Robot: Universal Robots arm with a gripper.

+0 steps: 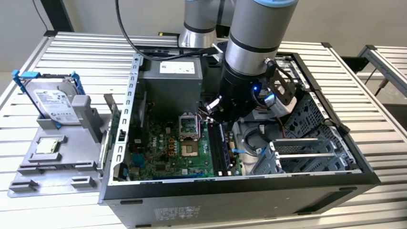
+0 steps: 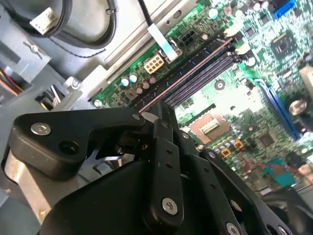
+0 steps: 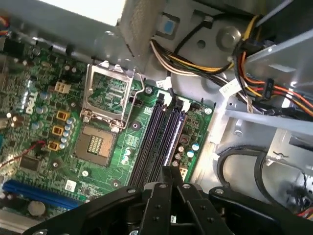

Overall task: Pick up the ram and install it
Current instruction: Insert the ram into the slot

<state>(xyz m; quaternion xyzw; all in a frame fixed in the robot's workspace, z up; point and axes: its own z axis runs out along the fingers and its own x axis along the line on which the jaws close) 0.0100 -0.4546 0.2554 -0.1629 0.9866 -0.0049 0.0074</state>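
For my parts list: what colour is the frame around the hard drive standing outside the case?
Blue. The frame around the hard drive shows best in the exterior view.

Silver hard drive (image 1: 54, 100) in a blue frame, upright on a grey holder (image 1: 57, 157) beside the open computer case (image 1: 254, 186)

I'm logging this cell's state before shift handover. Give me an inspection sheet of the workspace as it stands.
Surface: ribbed metal table carrying an open grey computer case.
Job's things: the thin ram stick stands on edge along the black memory slots of the green motherboard; whether it is fully seated cannot be told.
Clutter: silver hard drive in a blue frame and small square silver processor chip on a grey fixture beside the case.
Grippers: black gripper inside the case, over the slots; finger state cannot be told.
Cables: coloured wire bundle beside the board; black cable along the arm.
Surroundings: second ribbed table at the exterior view's right.
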